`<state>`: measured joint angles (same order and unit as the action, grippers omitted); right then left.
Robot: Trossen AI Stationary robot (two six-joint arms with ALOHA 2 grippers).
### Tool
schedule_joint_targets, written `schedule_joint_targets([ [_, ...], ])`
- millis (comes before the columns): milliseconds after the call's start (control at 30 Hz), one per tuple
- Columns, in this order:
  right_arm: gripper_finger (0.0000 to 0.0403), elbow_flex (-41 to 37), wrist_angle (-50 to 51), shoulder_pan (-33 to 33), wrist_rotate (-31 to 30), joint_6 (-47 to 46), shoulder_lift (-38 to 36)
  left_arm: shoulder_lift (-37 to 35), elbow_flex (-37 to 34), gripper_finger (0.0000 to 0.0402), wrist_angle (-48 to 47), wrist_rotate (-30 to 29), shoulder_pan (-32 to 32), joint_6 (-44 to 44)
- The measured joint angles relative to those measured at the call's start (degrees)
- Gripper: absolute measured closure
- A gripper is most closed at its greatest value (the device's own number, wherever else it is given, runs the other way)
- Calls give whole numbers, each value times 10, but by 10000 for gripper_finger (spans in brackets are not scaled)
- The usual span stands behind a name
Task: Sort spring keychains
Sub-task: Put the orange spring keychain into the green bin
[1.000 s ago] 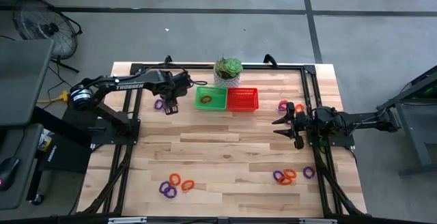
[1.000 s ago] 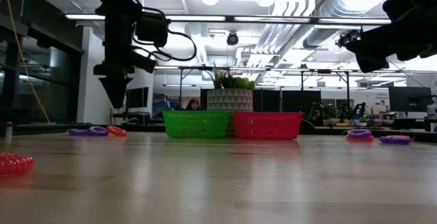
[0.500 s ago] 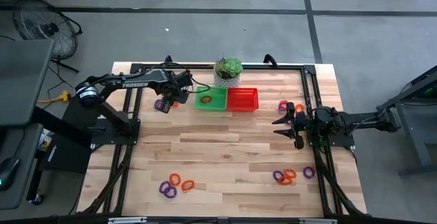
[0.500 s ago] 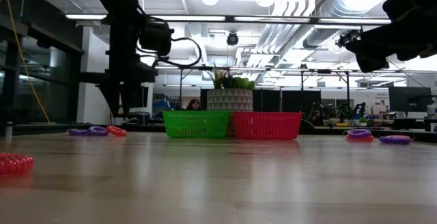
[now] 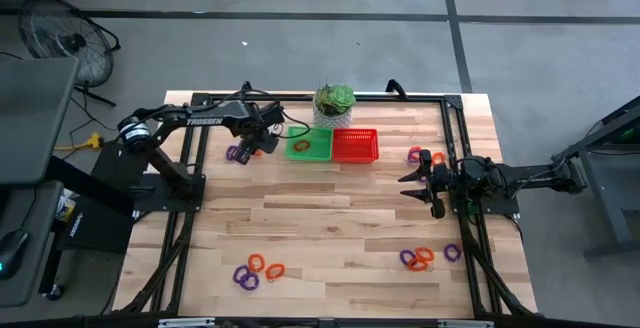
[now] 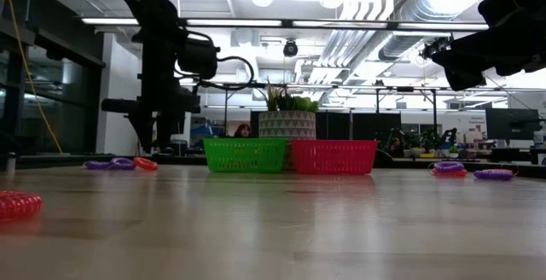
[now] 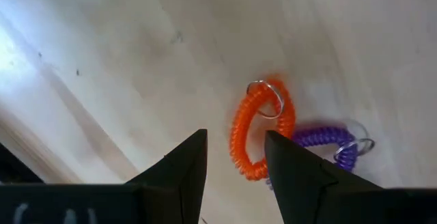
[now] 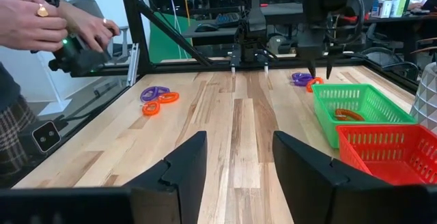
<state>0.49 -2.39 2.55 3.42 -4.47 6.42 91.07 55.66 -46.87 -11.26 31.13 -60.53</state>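
My left gripper [image 7: 235, 166] hangs open, pointing down, just above an orange spring keychain [image 7: 259, 138] that lies flat on the table beside a purple one [image 7: 328, 142]. Its fingers stand over the orange coil's one side without touching it. In the high view this gripper [image 5: 252, 148] is left of the green basket [image 5: 309, 145], which holds an orange keychain [image 5: 300, 146]. The red basket [image 5: 355, 145] stands against the green one's right side. My right gripper [image 5: 425, 180] waits open, level, at the table's right.
More keychains lie in clusters at the far right [image 5: 415, 154], near right [image 5: 425, 258] and near left [image 5: 258, 271]. A potted plant [image 5: 334, 103] stands behind the baskets. A person's hands [image 8: 48, 19] hold a device beyond the table's edge.
My left gripper has sunk a little toward the orange and purple keychains and has rolled about the line it points along. Its fingers have stayed open. The keychains have not moved.
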Motion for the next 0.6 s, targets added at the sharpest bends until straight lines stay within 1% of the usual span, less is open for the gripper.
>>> schedule_joint_targets([
  [267, 246, 0, 0, 0, 0, 0, 0, 12, 0, 259, 6, -8, 13, -27],
  [367, 244, 0, 0, 0, 0, 0, 0, 12, 0, 259, 11, 2, 20, -41],
  [600, 240, 0, 0, 0, 0, 0, 0, 24, 0, 259, 15, 4, 24, -42],
])
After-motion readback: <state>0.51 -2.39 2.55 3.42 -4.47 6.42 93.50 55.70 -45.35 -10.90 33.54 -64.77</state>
